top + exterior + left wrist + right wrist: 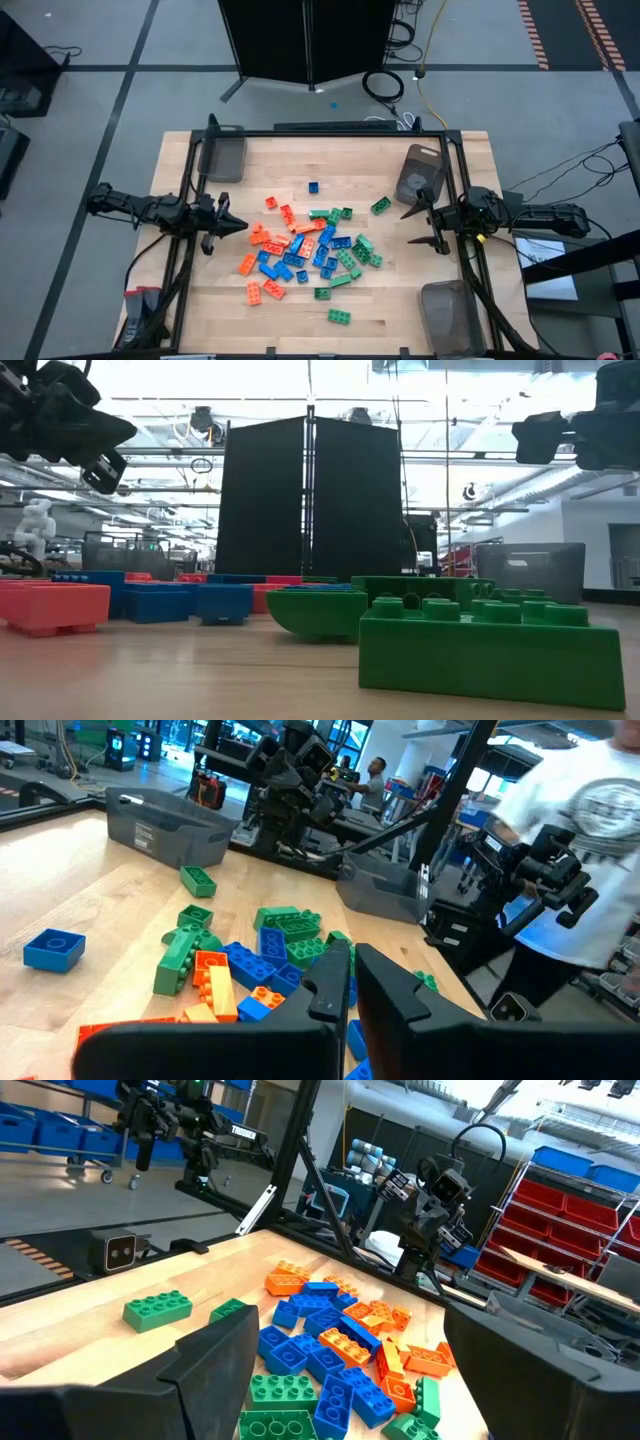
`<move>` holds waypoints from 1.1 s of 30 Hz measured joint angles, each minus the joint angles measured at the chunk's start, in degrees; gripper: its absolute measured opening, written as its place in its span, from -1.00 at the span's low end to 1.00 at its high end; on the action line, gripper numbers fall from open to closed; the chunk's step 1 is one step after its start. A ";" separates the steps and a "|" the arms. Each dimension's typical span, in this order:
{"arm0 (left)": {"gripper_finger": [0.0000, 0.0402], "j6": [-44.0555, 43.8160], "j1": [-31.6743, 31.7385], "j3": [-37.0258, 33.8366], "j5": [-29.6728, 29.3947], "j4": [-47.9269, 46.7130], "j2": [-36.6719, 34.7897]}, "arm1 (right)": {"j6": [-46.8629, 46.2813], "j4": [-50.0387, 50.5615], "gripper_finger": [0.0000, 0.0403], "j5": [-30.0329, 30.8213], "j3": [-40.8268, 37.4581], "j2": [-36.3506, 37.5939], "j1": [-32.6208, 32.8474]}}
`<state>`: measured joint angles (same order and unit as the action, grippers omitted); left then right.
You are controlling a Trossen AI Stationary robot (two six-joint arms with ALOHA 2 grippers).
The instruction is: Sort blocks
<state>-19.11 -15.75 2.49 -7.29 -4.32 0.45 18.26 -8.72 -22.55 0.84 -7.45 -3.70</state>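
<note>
Wooden table [210, 290] held light, hard blocks [310, 250], best pinched across flat sides; left gripper [235, 226] was closed and empty, right gripper [424, 226] open.

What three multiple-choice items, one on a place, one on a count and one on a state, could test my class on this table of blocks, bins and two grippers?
1. Where does the lone blue block lie relative to the main pile of blocks?
A. On the far side of the pile, apart from it
B. Inside a bin
C. Under the left gripper

2. How many grey bins stand on the table?
A. One
B. Three
C. Five

3. How are the two grippers set?
A. Both open
B. Left open, right shut
C. Left shut, right open

Answers:
1 A: the high view shows it alone on bare wood beyond the pile.
2 B: one bin at the far left, one at the far right, one at the near right.
3 C: the left gripper has its fingers together, while the right gripper has them spread.
</note>
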 joint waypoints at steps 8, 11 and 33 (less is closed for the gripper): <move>-0.89 0.00 0.00 0.01 0.00 -0.01 0.00 | 0.00 0.00 0.57 0.00 0.00 0.01 0.00; -0.89 0.01 0.00 0.00 0.01 -0.01 0.00 | 0.00 -0.01 0.57 0.00 0.00 -0.01 0.00; -0.89 7.81 -0.02 -0.07 -4.53 0.89 0.02 | -81.69 -0.47 0.57 8.39 0.00 -0.01 0.00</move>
<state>-11.30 -15.77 2.43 -11.82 -3.43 0.46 -63.43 -9.19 -14.16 0.84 -7.46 -3.70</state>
